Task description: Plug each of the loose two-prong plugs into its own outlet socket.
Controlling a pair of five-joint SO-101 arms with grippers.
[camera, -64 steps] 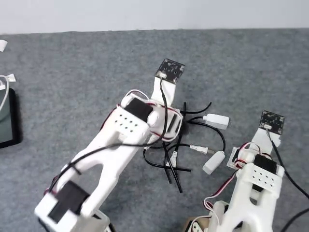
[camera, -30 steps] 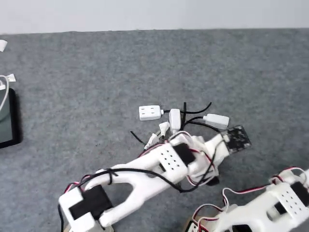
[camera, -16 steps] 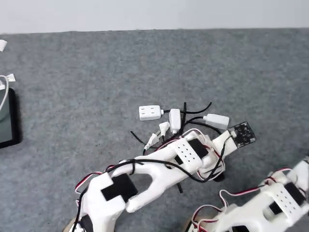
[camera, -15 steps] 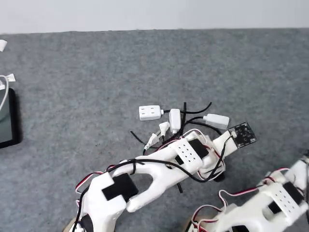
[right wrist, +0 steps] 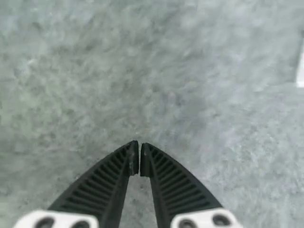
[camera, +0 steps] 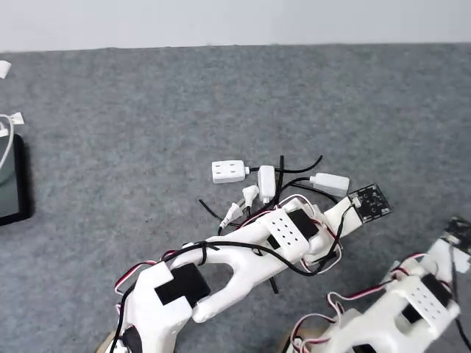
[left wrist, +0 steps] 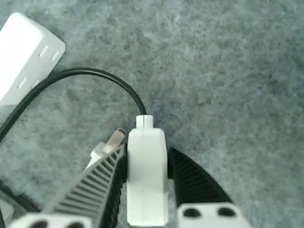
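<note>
Outlet socket clamped between the closed fingers of the left gripper [left wrist: 147,151], its black cable [left wrist: 95,76] arching away beyond the fingertips towards another outlet socket [left wrist: 26,52] lying farther off. The right gripper [right wrist: 139,159] is shut on nothing. The socket could be twisted in the grip by cable drag, and the socket's slots then missed.
</note>
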